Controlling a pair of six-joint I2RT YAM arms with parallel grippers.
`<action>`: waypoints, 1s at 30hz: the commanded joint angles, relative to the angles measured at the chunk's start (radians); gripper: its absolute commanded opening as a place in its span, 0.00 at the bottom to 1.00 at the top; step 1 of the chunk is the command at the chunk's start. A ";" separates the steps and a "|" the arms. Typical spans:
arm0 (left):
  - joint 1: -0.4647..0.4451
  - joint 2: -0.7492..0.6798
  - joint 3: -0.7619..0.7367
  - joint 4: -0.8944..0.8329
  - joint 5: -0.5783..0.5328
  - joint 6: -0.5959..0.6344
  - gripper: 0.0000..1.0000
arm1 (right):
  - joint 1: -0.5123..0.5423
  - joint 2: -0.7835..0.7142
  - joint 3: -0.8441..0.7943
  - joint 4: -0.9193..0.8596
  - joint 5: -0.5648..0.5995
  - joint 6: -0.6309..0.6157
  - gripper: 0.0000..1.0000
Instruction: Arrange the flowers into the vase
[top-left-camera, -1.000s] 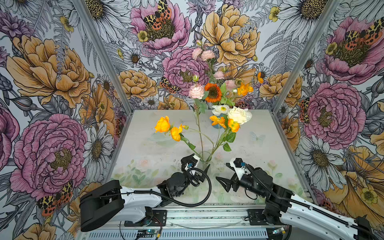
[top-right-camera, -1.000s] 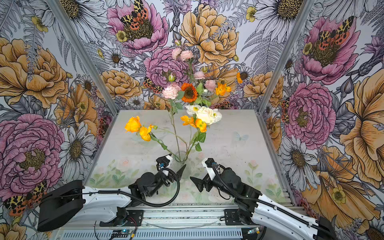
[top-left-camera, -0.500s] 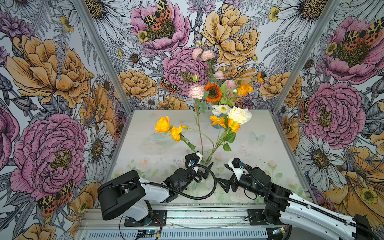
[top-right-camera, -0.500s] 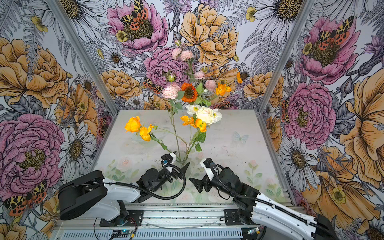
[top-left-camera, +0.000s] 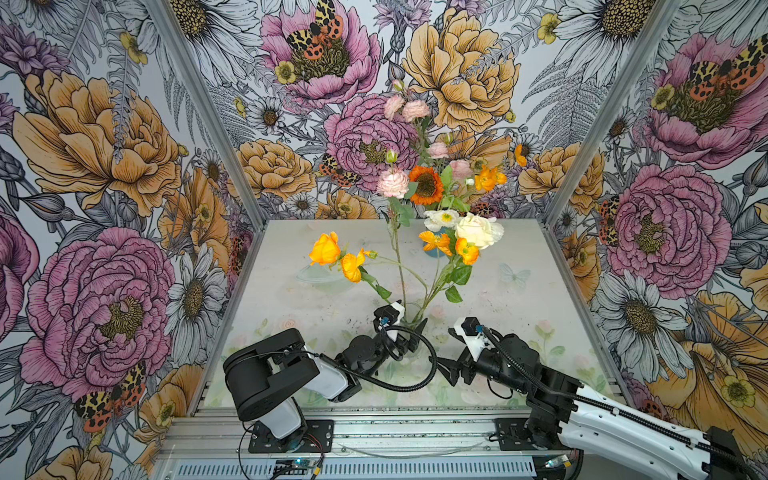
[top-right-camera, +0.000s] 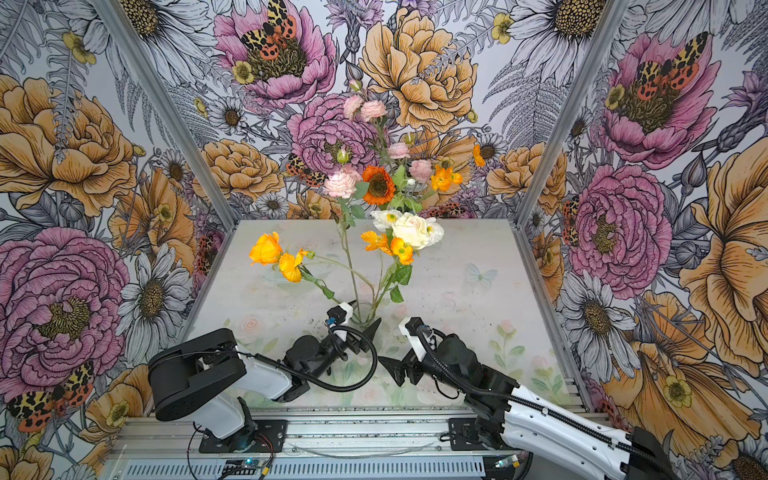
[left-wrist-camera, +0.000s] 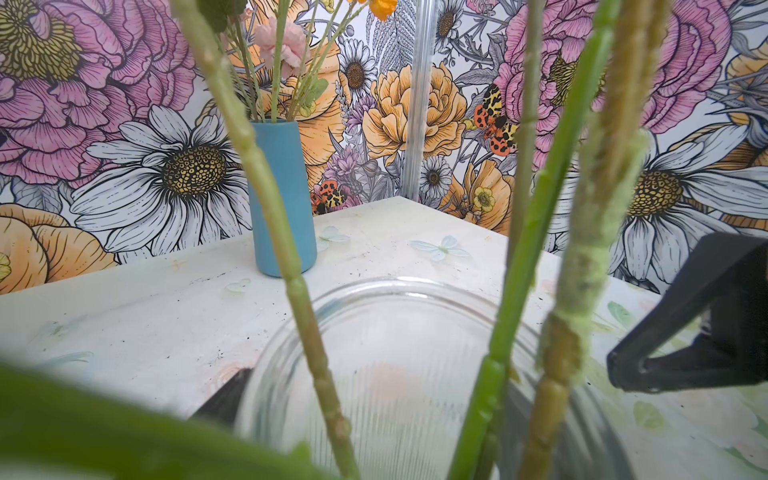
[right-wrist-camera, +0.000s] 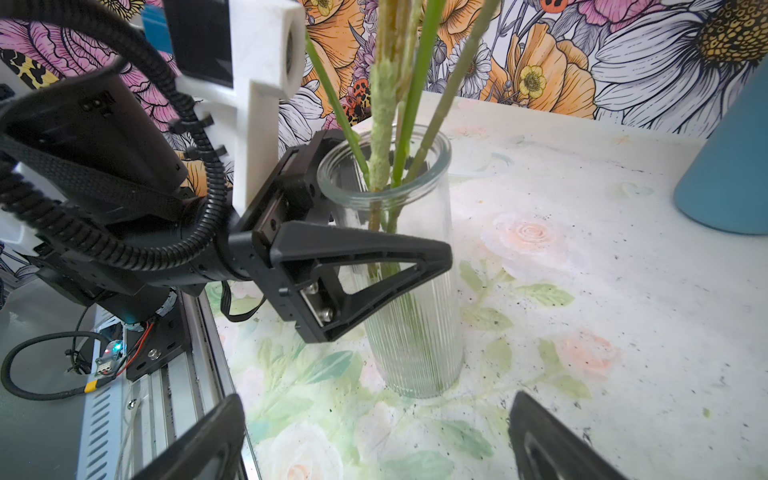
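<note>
- Several of the flowers (top-left-camera: 478, 230) stand in the ribbed glass vase (right-wrist-camera: 415, 324) near the front of the counter (top-left-camera: 519, 299). Their stems (right-wrist-camera: 382, 104) fan out of its mouth: the orange pair leans far left, the cream rose right.
- The rest, the orange sunflower (top-left-camera: 426, 185) among them, stand in a blue vase (left-wrist-camera: 282, 199) well behind, close to the back wall.
- The left gripper (top-left-camera: 409, 323) straddles the glass vase below its rim, one finger on each side, jaws wide. The left wrist view shows a gap at one finger, so we read it as not yet clamped.
- The right gripper (top-left-camera: 448, 369) hovers low just beside the glass vase, jaws spread, empty.
- We judge this a pause between stems: the left arm is set to steady the glass vase and no flower is in transit. If the glass vase is the one to fill, the right arm must next reach back to the blue vase, pinch one stem low and lift it straight up.
- The counter's right half is bare and offers the clean path — the middle is crossed by leaning stems and leaves. The glass vase sits near the front rail, so a sideways nudge could tip it. Walls hem the counter on three sides.
</note>
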 joint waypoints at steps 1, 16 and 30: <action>0.013 0.024 0.026 0.078 0.041 -0.028 0.84 | -0.005 0.003 0.037 0.021 -0.009 -0.007 0.99; 0.019 -0.032 0.028 0.077 0.149 -0.007 0.44 | -0.013 0.049 0.061 0.066 -0.043 -0.032 1.00; 0.084 -0.492 0.143 -0.506 0.193 0.047 0.35 | -0.140 0.116 0.216 0.138 -0.223 -0.092 1.00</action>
